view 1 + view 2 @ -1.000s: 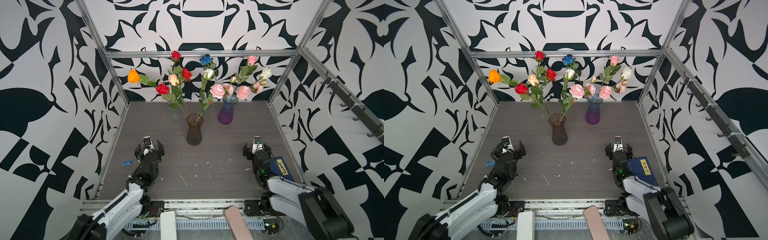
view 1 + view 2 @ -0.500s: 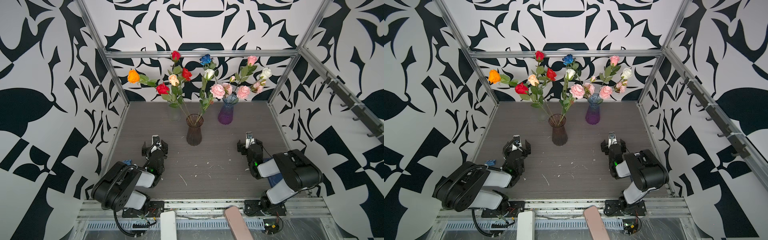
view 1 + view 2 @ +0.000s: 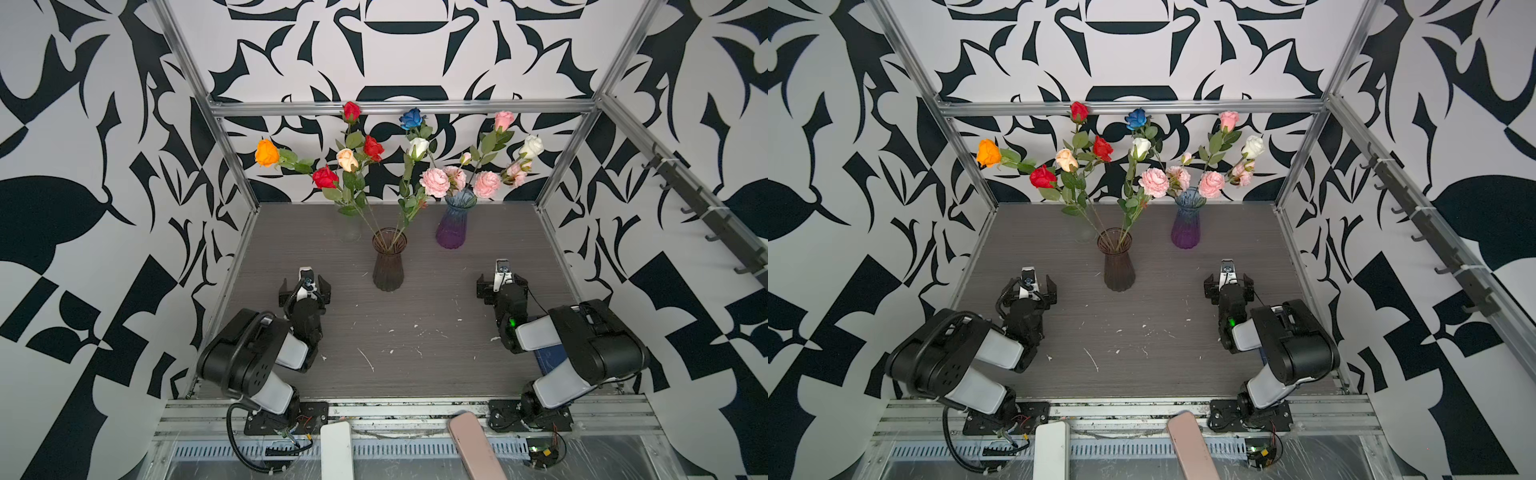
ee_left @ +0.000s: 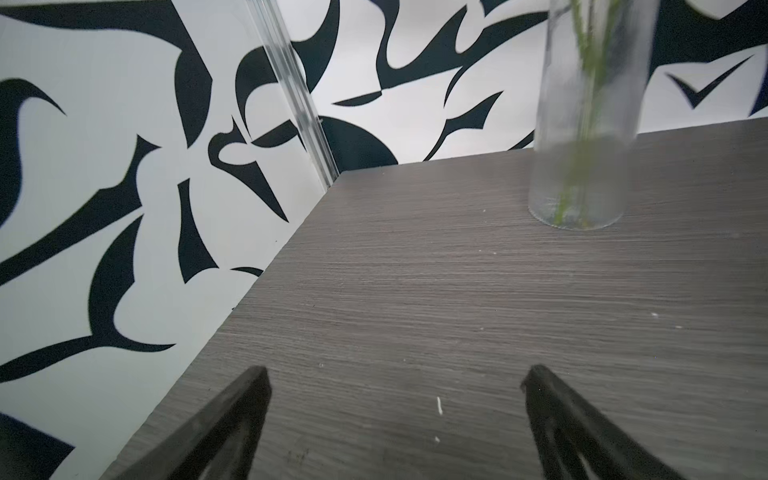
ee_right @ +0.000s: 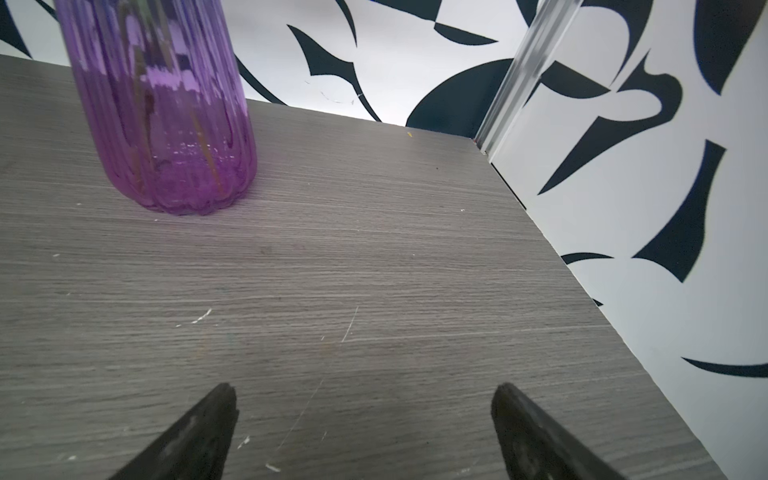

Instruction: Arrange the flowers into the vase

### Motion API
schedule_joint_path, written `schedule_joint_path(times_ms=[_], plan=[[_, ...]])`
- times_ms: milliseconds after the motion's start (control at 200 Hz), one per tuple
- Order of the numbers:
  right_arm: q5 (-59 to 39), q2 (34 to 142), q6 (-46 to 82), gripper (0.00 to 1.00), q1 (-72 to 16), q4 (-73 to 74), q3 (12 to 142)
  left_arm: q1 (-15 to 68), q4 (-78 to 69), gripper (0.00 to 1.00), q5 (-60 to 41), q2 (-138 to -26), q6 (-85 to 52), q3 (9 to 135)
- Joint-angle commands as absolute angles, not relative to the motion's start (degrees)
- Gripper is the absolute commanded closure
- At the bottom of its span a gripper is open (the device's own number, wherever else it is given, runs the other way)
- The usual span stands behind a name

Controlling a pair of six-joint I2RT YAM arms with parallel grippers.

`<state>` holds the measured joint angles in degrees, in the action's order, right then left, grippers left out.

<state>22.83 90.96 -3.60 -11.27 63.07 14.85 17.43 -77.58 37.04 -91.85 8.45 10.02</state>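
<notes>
The flowers (image 3: 374,162) (image 3: 1100,160), red, orange, peach, white and blue roses, rise on long stems from a brown vase (image 3: 388,266) (image 3: 1119,266) mid-table. Pink blooms (image 3: 461,180) (image 3: 1183,180) stand in a purple vase (image 3: 455,224) (image 3: 1187,226) (image 5: 166,124) behind it to the right. In the left wrist view a clear vase (image 4: 582,124) holds green stems. My left gripper (image 3: 305,289) (image 3: 1030,291) (image 4: 399,370) is open and empty, low over the table left of the brown vase. My right gripper (image 3: 503,286) (image 3: 1228,286) (image 5: 365,388) is open and empty, in front of the purple vase.
Patterned walls with metal posts (image 3: 232,153) close in the grey table (image 3: 415,332) on three sides. Small white scraps (image 3: 365,359) lie on it. A white slab (image 3: 336,451) and a pink slab (image 3: 473,444) sit on the front rail. Hooks (image 3: 706,216) line the right wall.
Both arms have folded up with their elbows raised, and both grippers have moved a little toward the vases. Both stay open. The flowers and vases have not moved.
</notes>
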Motion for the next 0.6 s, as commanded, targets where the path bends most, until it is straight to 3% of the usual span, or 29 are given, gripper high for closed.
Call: schedule_joint_path(times_ms=[0, 120, 180, 265, 385, 510, 560, 595], plan=[[27.41, 90.77, -0.48, 0.00, -10.49, 60.40, 17.74, 16.32, -74.24, 0.01, 31.56, -91.12, 8.72, 13.93], [23.44, 89.60, 2.09, 0.00, -7.45, 55.14, 19.38, 5.48, -51.61, 0.01, 15.67, -88.42, -2.26, 20.76], [23.37, 89.91, 1.70, 0.00, -7.47, 55.93, 19.18, 3.93, -59.38, 0.01, 13.82, -90.68, -1.51, 18.88], [20.44, 89.75, 0.58, 0.00, -7.47, 55.17, 19.47, 3.86, -52.81, 0.01, 13.70, -88.81, -2.96, 20.48], [11.62, 88.78, -3.64, 0.00, -8.47, 61.25, 15.10, 3.86, -57.65, 0.01, 13.60, -89.83, -2.07, 19.12], [12.97, 93.19, -4.03, 0.00, -9.23, 80.79, 8.03, 4.23, -62.65, 0.01, 12.05, -88.69, -1.84, 15.29], [18.29, 92.61, -2.84, 0.00, -9.58, 78.46, 9.79, 4.22, -68.57, 0.01, 12.35, -89.72, -1.74, 13.09], [22.38, 90.71, -1.11, 0.00, -9.58, 69.18, 13.42, 4.10, -69.46, 0.01, 14.00, -91.30, -1.69, 14.19]])
